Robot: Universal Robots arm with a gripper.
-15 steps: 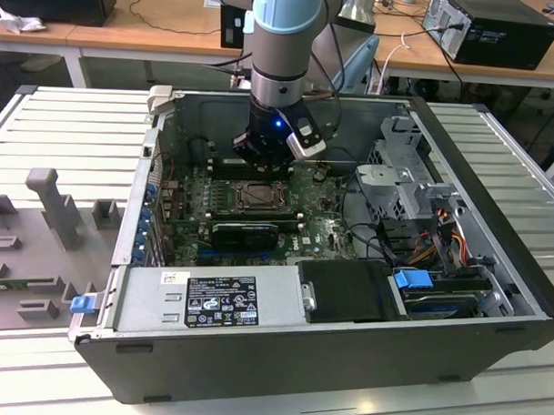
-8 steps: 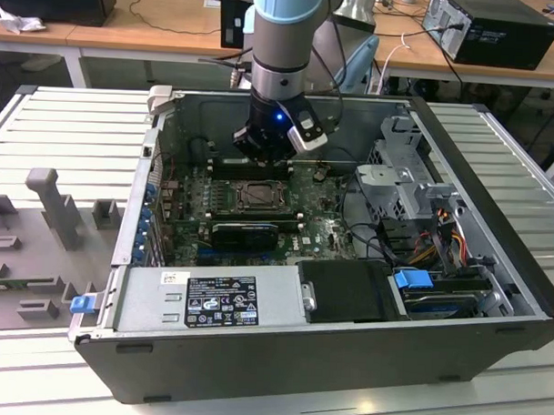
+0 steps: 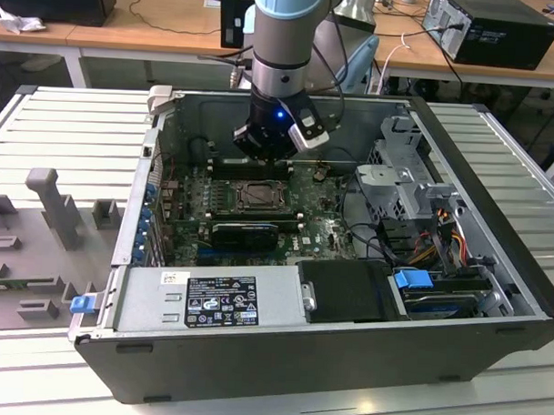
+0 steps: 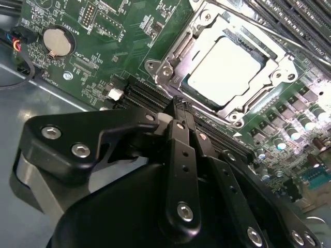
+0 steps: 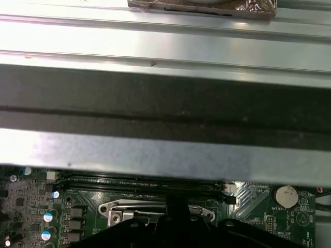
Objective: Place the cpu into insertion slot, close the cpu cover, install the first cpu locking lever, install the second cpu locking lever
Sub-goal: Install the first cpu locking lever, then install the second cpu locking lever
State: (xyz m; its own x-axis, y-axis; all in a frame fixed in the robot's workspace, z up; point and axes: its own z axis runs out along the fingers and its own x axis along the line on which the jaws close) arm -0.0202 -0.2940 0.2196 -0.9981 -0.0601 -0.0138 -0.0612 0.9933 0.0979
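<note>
The cpu [image 4: 231, 67] sits seated in the insertion slot [image 4: 170, 77], cpu cover [image 4: 282, 72] down around it; my tool [image 4: 178, 106], clenched and empty, I'd guide squarely onto the lever.

Light: I see even, bright room light in the exterior view | Glare: cpu [image 4: 226, 67] top washes out pale; case rail [image 5: 165, 41] blown white | Shadow: case interior dim | Focus: gripper [image 4: 178, 111] body soft up close
</note>
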